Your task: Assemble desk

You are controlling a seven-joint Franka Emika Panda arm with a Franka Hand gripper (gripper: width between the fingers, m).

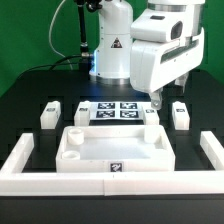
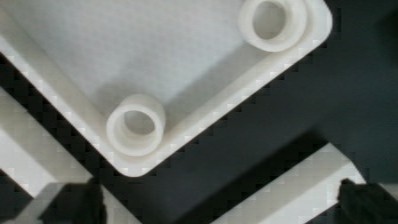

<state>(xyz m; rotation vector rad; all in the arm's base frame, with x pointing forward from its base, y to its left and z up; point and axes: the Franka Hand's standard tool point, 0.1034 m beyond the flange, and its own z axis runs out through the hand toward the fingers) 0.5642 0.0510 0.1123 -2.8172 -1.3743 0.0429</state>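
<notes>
Four legs [image 1: 47, 115] in exterior view only; panel [image 1: 110, 148] [image 2: 178, 60] in both.

The black worktop [image 1: 25, 95] carries the white panel [image 1: 112, 150], lying flat with its sockets up, inside a low white wall [image 1: 110, 183] that borders the front and both sides. Behind the panel lies the marker board [image 1: 113, 110]. One leg [image 1: 47, 116] and a second [image 1: 81, 114] stand on the exterior view's left of that board, apart from each other. A third [image 1: 180, 116] stands well to its right. The arm's base [image 1: 110, 62] stands at the back.
</notes>
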